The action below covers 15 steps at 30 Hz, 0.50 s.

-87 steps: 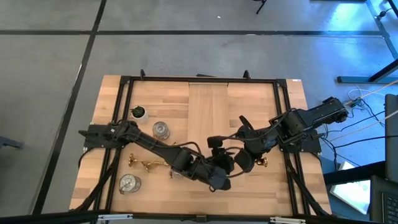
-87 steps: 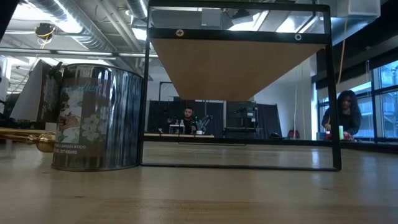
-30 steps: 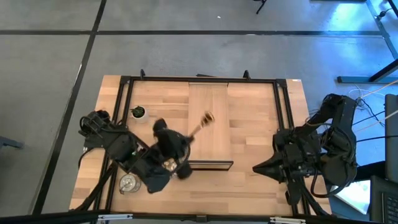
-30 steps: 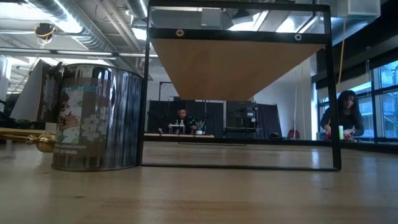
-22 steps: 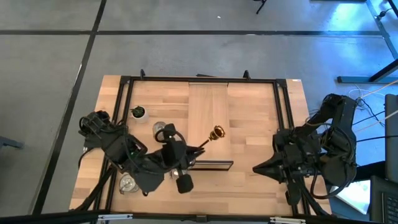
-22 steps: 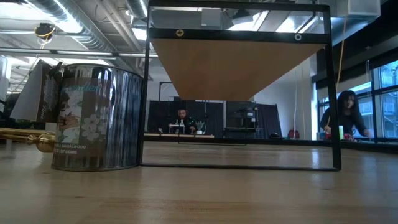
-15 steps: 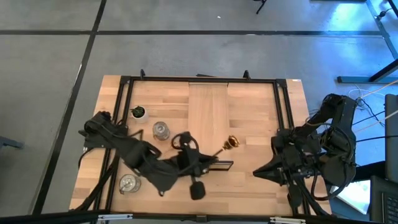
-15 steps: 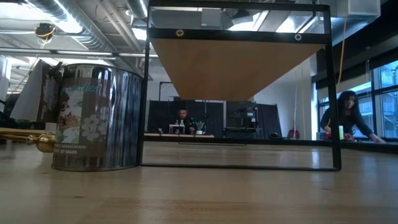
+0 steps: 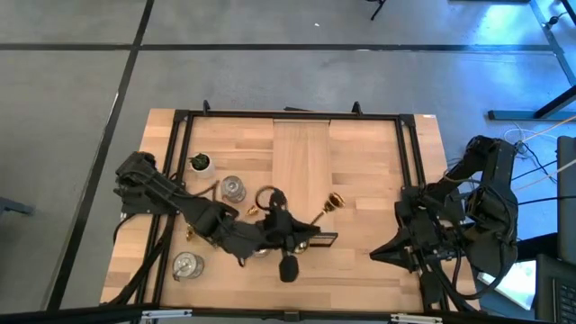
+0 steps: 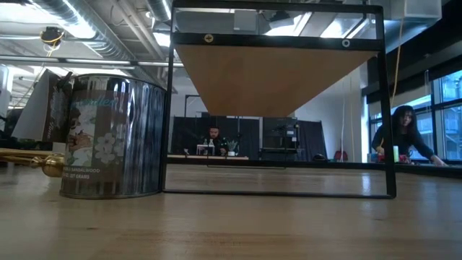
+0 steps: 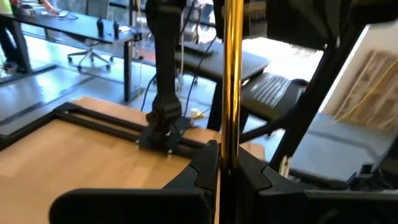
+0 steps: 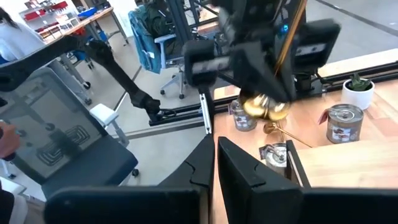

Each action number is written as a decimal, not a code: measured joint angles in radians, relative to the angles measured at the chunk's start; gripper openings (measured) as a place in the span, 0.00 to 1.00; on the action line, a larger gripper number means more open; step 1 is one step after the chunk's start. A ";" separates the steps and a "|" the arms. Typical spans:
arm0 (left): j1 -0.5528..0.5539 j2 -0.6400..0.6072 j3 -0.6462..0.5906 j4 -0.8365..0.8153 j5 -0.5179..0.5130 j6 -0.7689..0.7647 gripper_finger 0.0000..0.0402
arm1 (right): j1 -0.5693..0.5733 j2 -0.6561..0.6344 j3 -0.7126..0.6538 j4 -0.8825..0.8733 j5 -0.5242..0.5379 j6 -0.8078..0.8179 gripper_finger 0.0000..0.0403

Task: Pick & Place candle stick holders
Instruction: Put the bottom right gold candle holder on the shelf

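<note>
Swinging rightward since a second ago, the left claw [image 9: 304, 231] pinches a slim shiny gold candle stick holder [image 9: 329, 204] above the desk's [image 9: 369, 261] middle, over the long wooden board [image 9: 301, 153]. Carrying step, I'd say; next, lower it upright. Right claw [image 9: 380, 256] waits pressed together, right edge.

Gold candle stick holder [image 11: 233, 74] between fingers [image 11: 202, 168]

Big open lab or workshop is shown. Bare pipes and long lights [image 10: 86, 29] seen on ceiling. Grey floor marked with dark lines [image 9: 270, 47]. Wooden table [image 9: 360, 180] ringed by black metal frame [image 10: 278, 101]. Desks, rolling chairs [image 11: 93, 55], laptop [image 11: 273, 90], cables seen around. People [image 10: 404, 137] seated at far desks.
</note>
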 joint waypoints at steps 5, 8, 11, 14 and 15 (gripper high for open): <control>0.029 -0.109 -0.210 0.260 0.110 0.026 0.03 | -0.024 -0.003 0.000 -0.024 0.007 0.000 0.06; 0.050 -0.171 -0.342 0.408 0.179 0.044 0.03 | -0.067 -0.017 0.000 -0.051 -0.036 0.000 0.06; 0.087 -0.238 -0.457 0.496 0.227 0.043 0.03 | -0.133 -0.021 0.000 -0.067 -0.096 -0.021 0.06; 0.139 -0.310 -0.554 0.537 0.298 0.044 0.03 | -0.214 -0.028 0.000 -0.069 -0.136 -0.084 0.06; 0.161 -0.337 -0.581 0.547 0.331 0.044 0.03 | -0.246 -0.033 0.000 -0.068 -0.146 -0.108 0.06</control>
